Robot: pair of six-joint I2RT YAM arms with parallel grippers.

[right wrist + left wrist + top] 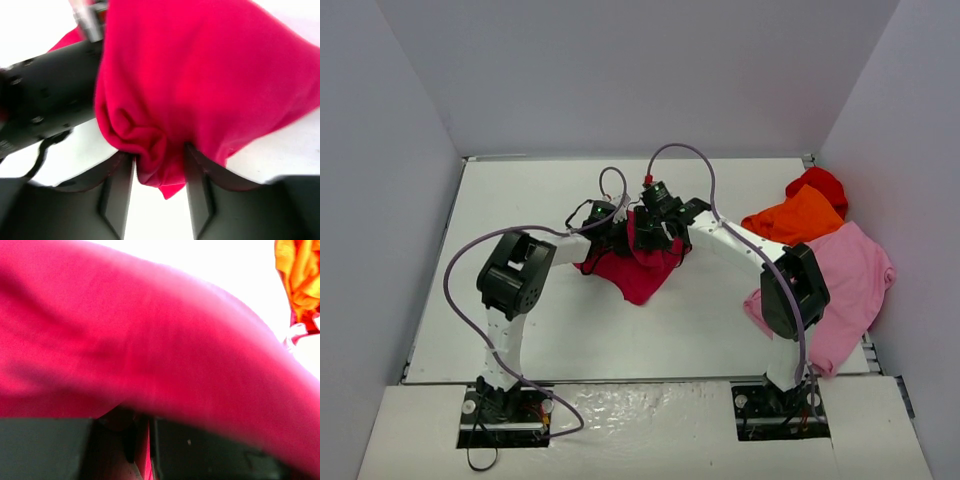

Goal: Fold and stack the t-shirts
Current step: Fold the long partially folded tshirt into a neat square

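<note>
Because the crimson-magenta t-shirt [642, 278] hangs bunched over both wrists near the middle of the table [520, 200], the top view buries the tips of the left gripper [608, 232] and right gripper [658, 228] in cloth and black links. The left wrist view is blurred and almost filled with crimson. At 6 o'clock a thin strip of that cloth sits pinched between the left gripper's dark fingers [210, 452], which are clenched on it. In the right wrist view the fingers [115, 195] close on the crimson-magenta cloth. A crumpled fold is pinched between them, and the rest billows toward 12 and 1 o'clock. At the table's 3 o'clock edge lie the orange t-shirt [798, 215], the red t-shirt [820, 183] and the light pink t-shirt [852, 272], which is partly hidden behind the right arm.
</note>
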